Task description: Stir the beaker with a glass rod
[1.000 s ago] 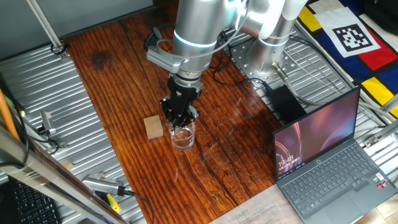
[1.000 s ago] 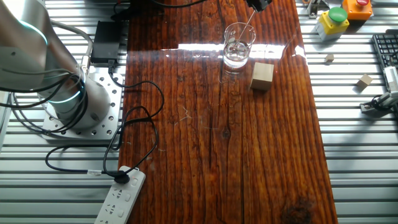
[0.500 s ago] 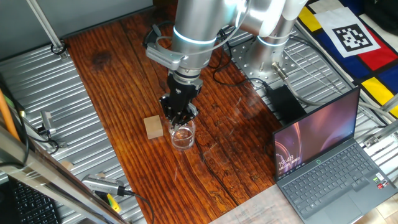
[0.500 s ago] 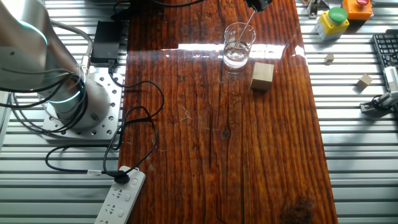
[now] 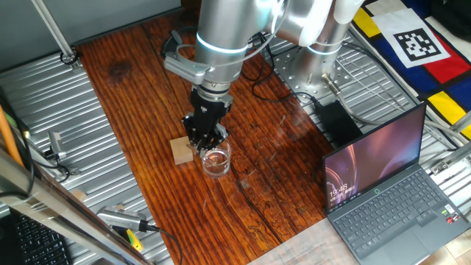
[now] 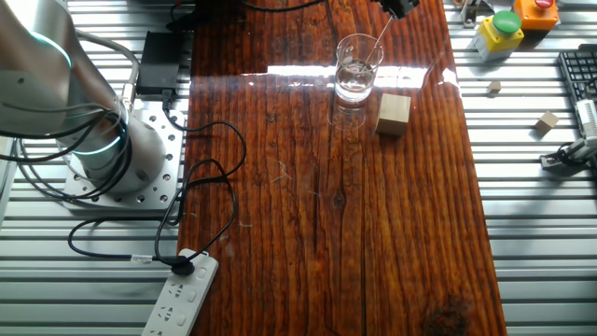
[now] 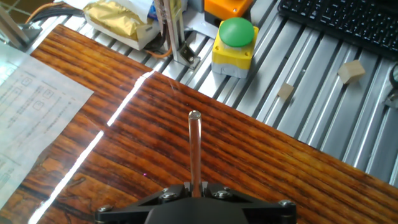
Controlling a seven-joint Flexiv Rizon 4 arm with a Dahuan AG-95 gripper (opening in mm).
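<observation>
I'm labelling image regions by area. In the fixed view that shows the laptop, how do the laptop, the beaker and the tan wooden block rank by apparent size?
1. Laptop, by far the largest, though it is also nearest the camera.
2. Beaker and tan wooden block: the beaker looks clearly larger, so I would rank it over the block.

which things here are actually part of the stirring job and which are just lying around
Job: beaker; glass rod, gripped in the hand, tip inside the beaker.

Lying about: wooden block, laptop, power strip, green button box.
</observation>
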